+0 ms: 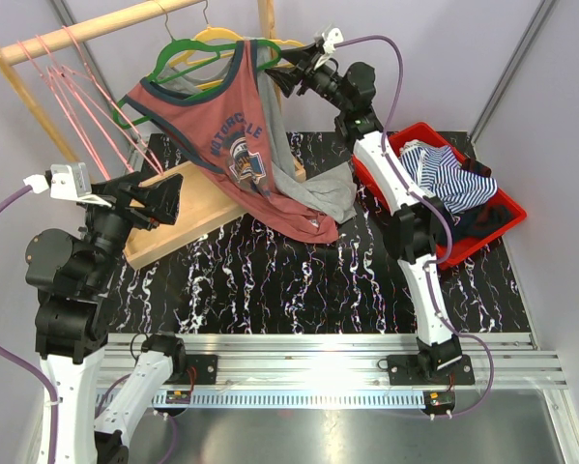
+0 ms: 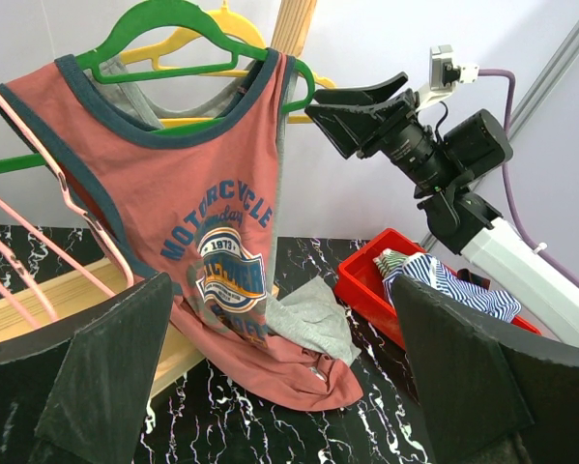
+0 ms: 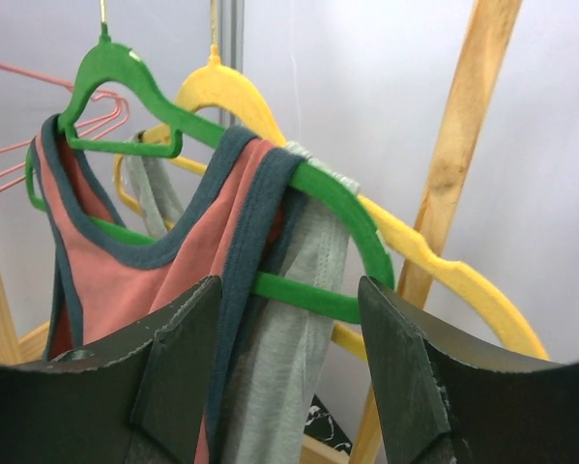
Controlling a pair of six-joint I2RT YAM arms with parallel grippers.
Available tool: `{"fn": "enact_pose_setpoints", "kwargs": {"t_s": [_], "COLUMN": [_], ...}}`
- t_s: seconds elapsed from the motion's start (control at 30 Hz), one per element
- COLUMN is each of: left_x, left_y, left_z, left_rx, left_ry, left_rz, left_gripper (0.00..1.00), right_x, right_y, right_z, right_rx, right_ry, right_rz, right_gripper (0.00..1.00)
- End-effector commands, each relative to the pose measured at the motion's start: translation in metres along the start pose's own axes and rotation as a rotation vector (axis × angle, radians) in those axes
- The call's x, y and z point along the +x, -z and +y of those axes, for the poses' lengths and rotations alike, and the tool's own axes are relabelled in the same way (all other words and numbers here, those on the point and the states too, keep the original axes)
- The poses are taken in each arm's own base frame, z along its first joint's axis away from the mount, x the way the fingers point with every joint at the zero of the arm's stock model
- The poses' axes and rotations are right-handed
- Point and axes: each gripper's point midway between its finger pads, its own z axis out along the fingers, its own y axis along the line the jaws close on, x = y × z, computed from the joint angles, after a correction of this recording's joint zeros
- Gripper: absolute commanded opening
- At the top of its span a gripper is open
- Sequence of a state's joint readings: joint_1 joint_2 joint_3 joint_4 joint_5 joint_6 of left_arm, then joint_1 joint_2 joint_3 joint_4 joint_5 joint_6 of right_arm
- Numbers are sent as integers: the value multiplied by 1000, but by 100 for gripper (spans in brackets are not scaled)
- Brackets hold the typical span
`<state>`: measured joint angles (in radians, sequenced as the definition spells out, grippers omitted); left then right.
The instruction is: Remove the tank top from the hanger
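Observation:
A salmon tank top (image 1: 226,126) with navy trim and a motorcycle print hangs on a green hanger (image 1: 188,58) from the wooden rail; its hem lies on the table. My right gripper (image 1: 287,75) is open up at the hanger's right shoulder. In the right wrist view its fingers (image 3: 173,367) stand either side of the navy strap (image 3: 246,242) and a grey garment (image 3: 299,319), just below the green hanger (image 3: 337,193). My left gripper (image 1: 163,198) is wide open, raised to the left of the tank top (image 2: 192,193), with nothing between its fingers (image 2: 86,377).
A yellow hanger (image 1: 217,37) behind carries the grey garment (image 1: 318,188). Pink hangers (image 1: 76,87) hang at the left. The rack's wooden base (image 1: 173,232) lies on the marbled table. A red bin (image 1: 419,130) of striped clothes (image 1: 444,174) stands at the right.

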<state>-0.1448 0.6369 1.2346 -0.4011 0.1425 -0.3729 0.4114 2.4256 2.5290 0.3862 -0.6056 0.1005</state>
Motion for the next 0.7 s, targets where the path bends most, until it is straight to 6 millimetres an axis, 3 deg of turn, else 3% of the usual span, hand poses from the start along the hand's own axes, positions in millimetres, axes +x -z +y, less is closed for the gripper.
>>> {"fn": "enact_pose_setpoints", "kwargs": {"t_s": [0.0,0.67], "left_x": [-9,-8], "left_y": [-2,-10], "left_z": [-6,-8], "left_rx": [27,37], "left_ry": [-4,12], "left_rz": [-33,-16], "left_gripper": [99,99], "right_x": [-24,-1], "right_y": [-6,-9], "right_z": [-8,-23], "right_rx": [44,80], "right_ry": [58,119], "right_rz": [-61,-84], "right_gripper": [67,70]}}
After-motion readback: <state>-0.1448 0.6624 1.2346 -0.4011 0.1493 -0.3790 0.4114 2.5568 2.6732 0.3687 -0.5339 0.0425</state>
